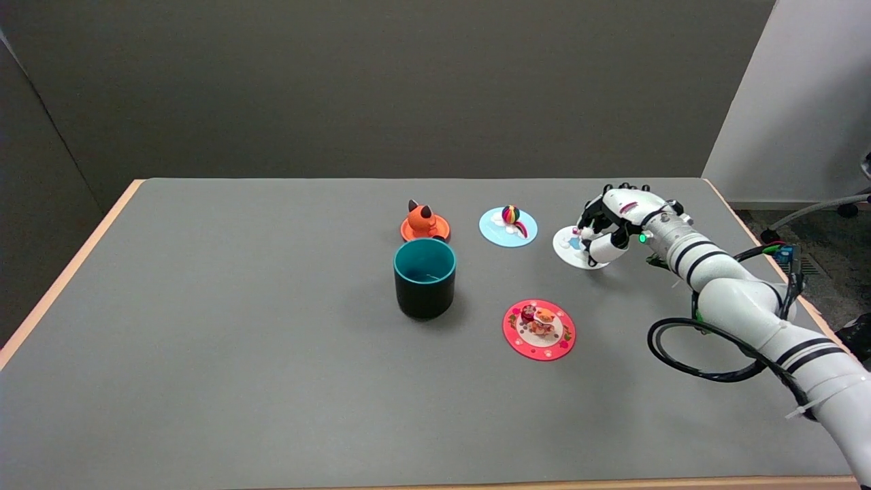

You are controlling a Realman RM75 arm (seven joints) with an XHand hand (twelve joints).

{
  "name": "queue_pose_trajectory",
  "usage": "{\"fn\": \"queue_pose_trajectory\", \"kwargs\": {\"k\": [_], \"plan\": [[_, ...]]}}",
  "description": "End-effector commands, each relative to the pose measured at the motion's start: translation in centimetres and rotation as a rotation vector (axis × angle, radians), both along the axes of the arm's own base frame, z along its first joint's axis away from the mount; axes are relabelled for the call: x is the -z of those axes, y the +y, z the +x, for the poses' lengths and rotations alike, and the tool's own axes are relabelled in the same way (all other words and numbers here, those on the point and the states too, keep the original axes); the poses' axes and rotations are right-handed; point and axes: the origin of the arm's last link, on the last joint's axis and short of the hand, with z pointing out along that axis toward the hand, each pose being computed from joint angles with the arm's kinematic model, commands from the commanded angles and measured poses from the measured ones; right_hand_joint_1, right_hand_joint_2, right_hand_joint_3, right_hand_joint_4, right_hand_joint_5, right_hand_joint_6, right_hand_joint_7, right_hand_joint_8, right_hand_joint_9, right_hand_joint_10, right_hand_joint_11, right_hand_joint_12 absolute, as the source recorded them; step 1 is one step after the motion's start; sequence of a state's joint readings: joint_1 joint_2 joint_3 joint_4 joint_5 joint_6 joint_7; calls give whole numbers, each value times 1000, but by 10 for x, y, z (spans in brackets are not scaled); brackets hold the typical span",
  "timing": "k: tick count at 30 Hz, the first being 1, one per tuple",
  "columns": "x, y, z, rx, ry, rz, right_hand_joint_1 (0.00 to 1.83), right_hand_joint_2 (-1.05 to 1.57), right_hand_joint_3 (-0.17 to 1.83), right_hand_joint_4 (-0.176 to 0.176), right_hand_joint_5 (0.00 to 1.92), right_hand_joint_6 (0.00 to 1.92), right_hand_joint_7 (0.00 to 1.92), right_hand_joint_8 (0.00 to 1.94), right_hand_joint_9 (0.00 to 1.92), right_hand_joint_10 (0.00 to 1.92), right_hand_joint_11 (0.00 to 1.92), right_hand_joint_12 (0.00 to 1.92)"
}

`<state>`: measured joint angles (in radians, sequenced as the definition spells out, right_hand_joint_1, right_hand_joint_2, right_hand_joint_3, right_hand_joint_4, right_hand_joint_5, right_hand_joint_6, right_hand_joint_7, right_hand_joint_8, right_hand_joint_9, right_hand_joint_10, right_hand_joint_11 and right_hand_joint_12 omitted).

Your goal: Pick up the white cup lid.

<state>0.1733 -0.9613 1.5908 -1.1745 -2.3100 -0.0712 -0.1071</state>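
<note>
The right hand [607, 224] sits at the far right of the grey worktop [238, 354], its fingers [590, 219] curled down onto the white cup lid [570, 246]. The lid looks tilted, its near edge on the worktop; whether the fingers truly clamp it I cannot tell. Left of it lie a light-blue lid [507, 227] and an orange lid [424, 226], with a red lid [539, 329] nearer and a dark teal-lined cup [424, 278] standing upright.
</note>
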Motion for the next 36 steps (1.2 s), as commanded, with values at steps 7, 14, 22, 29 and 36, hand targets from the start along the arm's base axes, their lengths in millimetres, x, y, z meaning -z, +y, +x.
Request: {"fn": "queue_pose_trajectory", "kwargs": {"k": [7,14,22,29,36], "plan": [[0,3,-3,-4,-10,-7,934,1142,247,87,709,1411,530,1190,683,696,269,177],[2,3,-3,-11,-14,-7,1108,1216,177,13,679,1397,634,1620,669,788,279,194],[6,0,7,-37,-40,6,1124,1185,198,16,698,1377,681,1564,684,820,301,200],[16,-5,27,-76,-27,49,1132,1166,207,13,714,1346,719,1531,711,848,321,219],[31,-9,46,-109,-8,104,1144,1136,232,10,741,1305,755,1491,731,854,345,209]]}}
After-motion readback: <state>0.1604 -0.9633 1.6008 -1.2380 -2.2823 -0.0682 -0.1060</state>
